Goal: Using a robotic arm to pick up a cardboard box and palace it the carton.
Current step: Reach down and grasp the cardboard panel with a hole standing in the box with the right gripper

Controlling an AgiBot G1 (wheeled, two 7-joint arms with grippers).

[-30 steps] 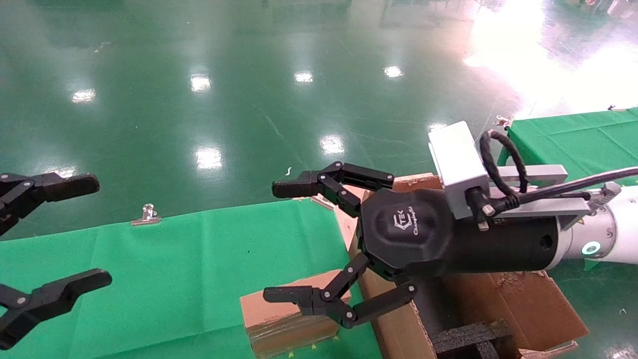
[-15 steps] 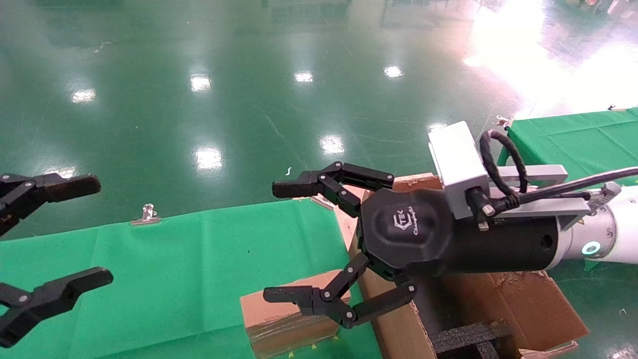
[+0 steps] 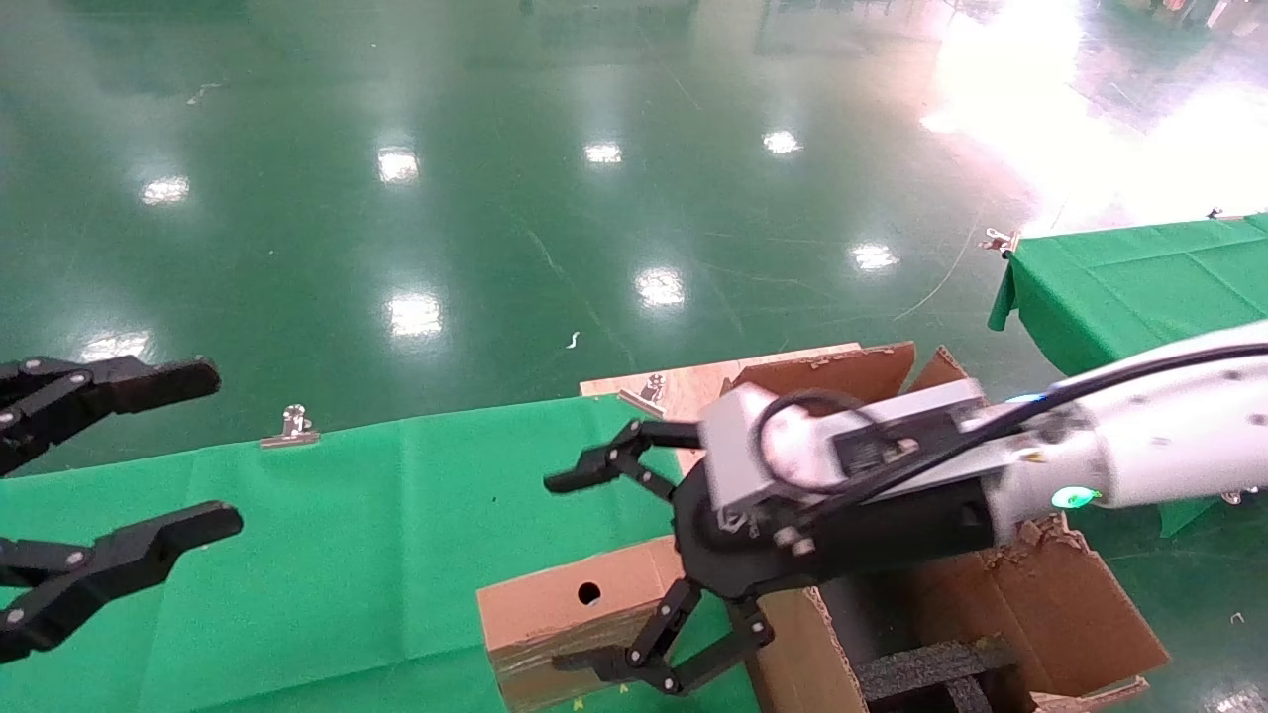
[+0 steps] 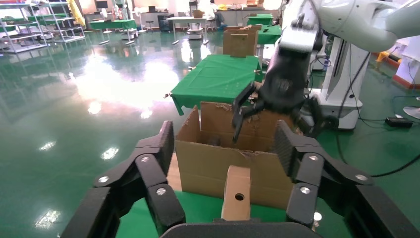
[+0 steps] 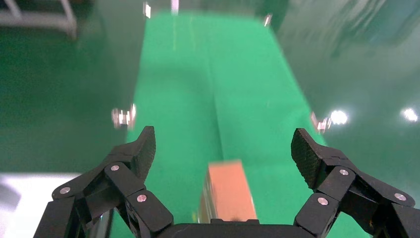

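The small brown cardboard box [image 3: 555, 606] stands on the green cloth beside the carton [image 3: 792, 659], with a round hole in its brown face and glossy tape on its near side. The white robotic arm [image 3: 1169, 446] reaches in from the right. Its black right gripper [image 3: 584, 584] is open and low, with one finger beyond the box and one in front of the taped side. In the right wrist view the box [image 5: 228, 191] lies between the spread jaws of that gripper [image 5: 224, 146]. My left gripper [image 3: 220, 446] hovers open at the far left, framing the box [image 4: 236, 193] and the carton [image 4: 208, 163].
The green-clothed table [image 3: 347, 515] carries a metal clip [image 3: 290, 426] on its far edge. Black foam inserts [image 3: 931, 663] fill the carton, whose torn flaps [image 3: 832, 371] stand up. A second green table [image 3: 1119, 277] is at the right, over a glossy green floor.
The right gripper has dropped and tilted down toward the cardboard box, uncovering the box's hole and the carton's far flaps. The left gripper has closed slightly.
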